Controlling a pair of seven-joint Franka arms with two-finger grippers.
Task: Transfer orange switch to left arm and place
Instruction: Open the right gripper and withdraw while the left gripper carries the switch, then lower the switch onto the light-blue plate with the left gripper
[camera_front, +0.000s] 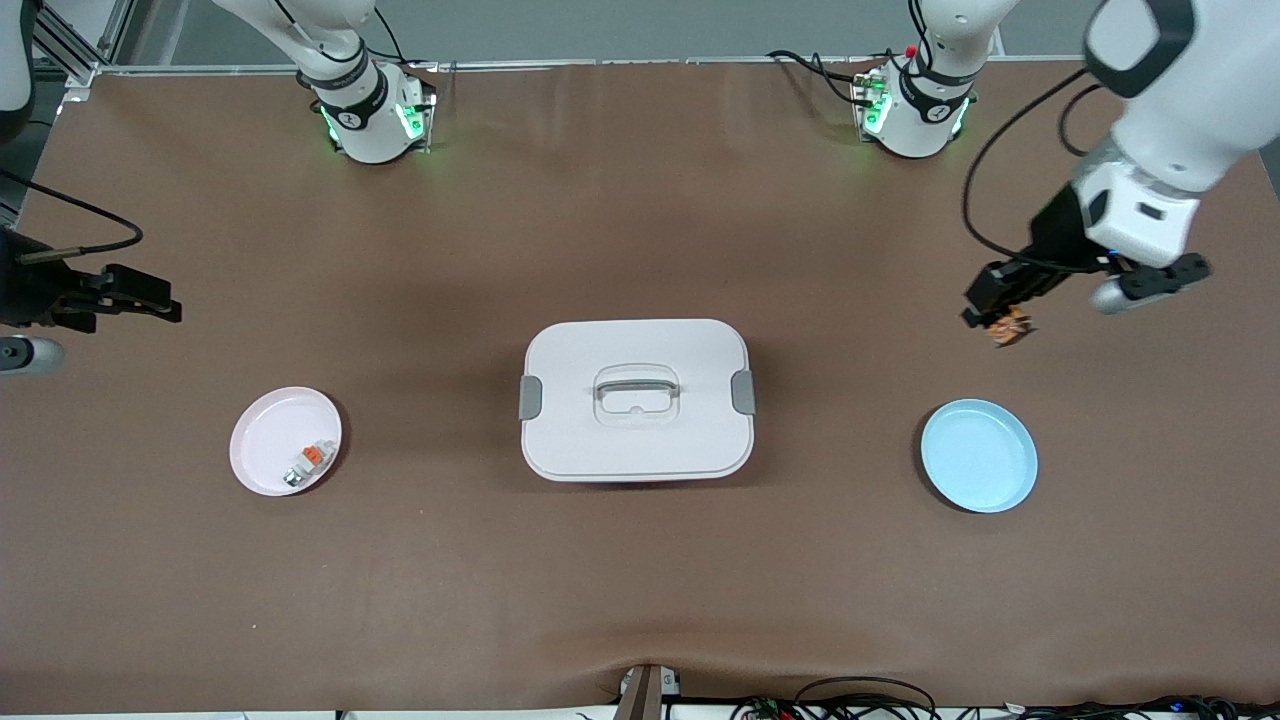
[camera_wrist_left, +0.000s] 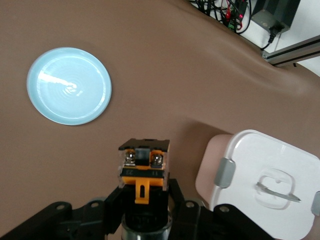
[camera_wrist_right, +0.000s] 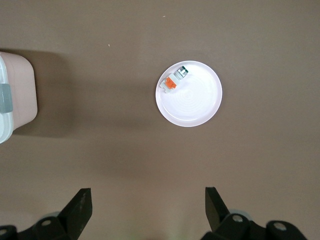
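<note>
Right gripper (camera_front: 150, 300): at the right arm's end of the table, above bare tabletop and off to the side of the pink plate (camera_front: 285, 441). Its fingers (camera_wrist_right: 80, 207) stand wide apart and empty. This arm waits. The pink plate carries a small white-and-silver piece with an orange tab (camera_front: 308, 464), near the rim closest to the front camera.

White box (camera_front: 636, 398): mid-table, lid on, grey latches at both ends, standing between the two plates.

Blue plate (camera_front: 979, 455): empty, toward the left arm's end of the table.

Left gripper (camera_front: 995, 318): clamped on the orange switch (camera_front: 1008, 328), held in the air over bare table, clear of the blue plate's rim and well apart from the box. In the left wrist view the switch (camera_wrist_left: 143, 167) projects past the fingertips, black terminal block outermost, orange band at the grip.

Risks, as judged:
- The grip sits on the switch's lower end only; a quick swing could twist or drop it.
- A release from here would probably land on the table short of the blue plate.
- Any low sweep toward mid-table would bring the forearm near the box.

Pose: the left arm reaches out from its base, wrist bent, gripper angled down toward mid-table.
</note>
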